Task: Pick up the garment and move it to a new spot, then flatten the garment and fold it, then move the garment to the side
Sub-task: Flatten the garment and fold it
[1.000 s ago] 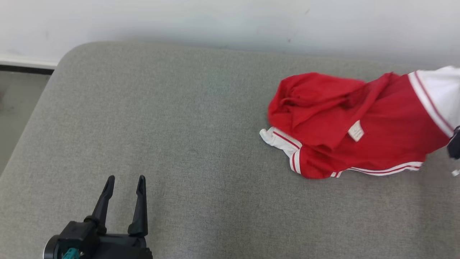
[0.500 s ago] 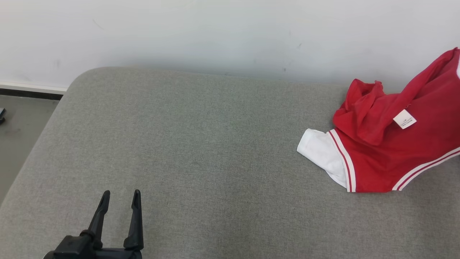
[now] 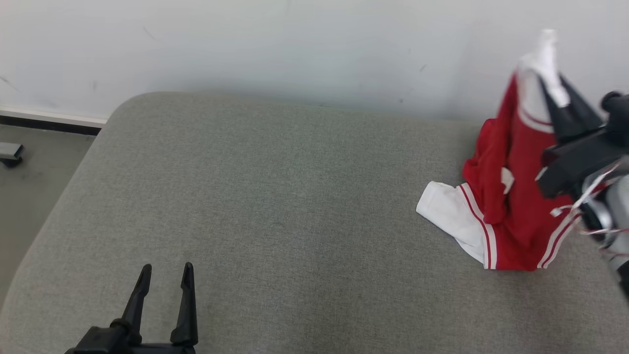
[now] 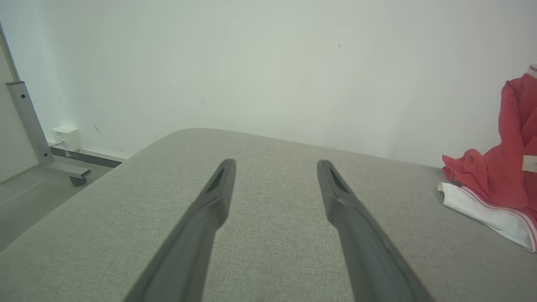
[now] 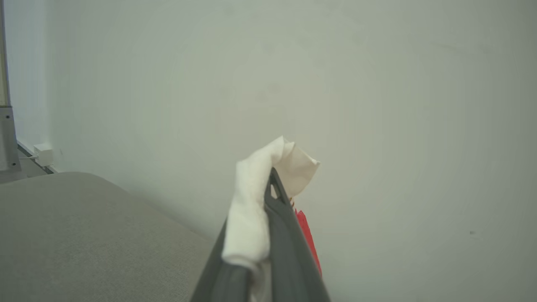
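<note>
the left gripper (image 3: 166, 275) is low at the left over the grey cushion (image 3: 295, 196), fingers wide apart, holding nothing. at the right, the right gripper (image 5: 272, 180) pinches the white edge of the red garment (image 3: 516, 216) up high. the garment's bottom rests on the cushion.

Grey fabric-padded counter (image 3: 295, 206) takes up most of the head view. Its rounded corner is at upper left and its back edge runs along the white wall (image 3: 295, 44). The cover has a woven texture. A red garment (image 3: 513, 231) with white striped trim is at the right of frame. Its lower part is bunched on the counter and its upper part is raised off it. The white sleeve (image 3: 449, 216) lies flat on the fabric, pointing left.
</note>
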`<state>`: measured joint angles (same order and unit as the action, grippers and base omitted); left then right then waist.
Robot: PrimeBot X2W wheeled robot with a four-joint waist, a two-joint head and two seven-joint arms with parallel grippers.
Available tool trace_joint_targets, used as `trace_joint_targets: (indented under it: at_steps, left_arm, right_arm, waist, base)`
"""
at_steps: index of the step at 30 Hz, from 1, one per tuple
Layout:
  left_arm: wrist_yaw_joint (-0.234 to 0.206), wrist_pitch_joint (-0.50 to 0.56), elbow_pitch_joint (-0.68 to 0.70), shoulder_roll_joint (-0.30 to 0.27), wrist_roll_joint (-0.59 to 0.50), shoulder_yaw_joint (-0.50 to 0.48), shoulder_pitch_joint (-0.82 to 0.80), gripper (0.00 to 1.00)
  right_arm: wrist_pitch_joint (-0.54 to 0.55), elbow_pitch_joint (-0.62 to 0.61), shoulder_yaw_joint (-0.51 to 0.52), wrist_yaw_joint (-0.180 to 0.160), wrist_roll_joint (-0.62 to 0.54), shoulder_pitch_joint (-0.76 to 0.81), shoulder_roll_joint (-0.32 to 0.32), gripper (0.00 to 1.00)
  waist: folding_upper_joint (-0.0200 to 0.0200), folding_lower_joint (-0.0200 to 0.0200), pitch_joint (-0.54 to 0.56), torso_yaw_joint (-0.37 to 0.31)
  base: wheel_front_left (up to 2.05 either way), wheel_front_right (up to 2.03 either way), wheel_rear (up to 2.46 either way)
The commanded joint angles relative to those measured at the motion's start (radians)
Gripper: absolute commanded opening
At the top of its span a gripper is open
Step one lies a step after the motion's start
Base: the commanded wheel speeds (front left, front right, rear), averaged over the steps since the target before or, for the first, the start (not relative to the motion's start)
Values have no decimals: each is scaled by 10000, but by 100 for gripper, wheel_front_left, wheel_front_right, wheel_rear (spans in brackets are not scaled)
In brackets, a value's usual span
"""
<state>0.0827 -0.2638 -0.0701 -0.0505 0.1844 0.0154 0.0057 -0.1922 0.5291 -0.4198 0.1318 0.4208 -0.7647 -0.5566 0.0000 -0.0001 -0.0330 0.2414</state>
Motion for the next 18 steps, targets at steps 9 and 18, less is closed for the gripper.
trace_joint_targets:
  at_steps: [9, 18]
  left_arm:
    - [-193, -7, 158, -1, 177, -73, 449, 100]
    - [-223, -7, 164, -4, 256, 207, 108, 100]
  right_arm:
    - [120, -2055, -1057, -25, -176, 1704, 396, 0]
    - [305, -3135, -1720, -27, -96, 2773, 870, 0]
  waist:
    - [0, 1, 170, -229]
    - [0, 1, 9, -414]
  base:
    - [0, 0, 0]
    - [0, 0, 0]
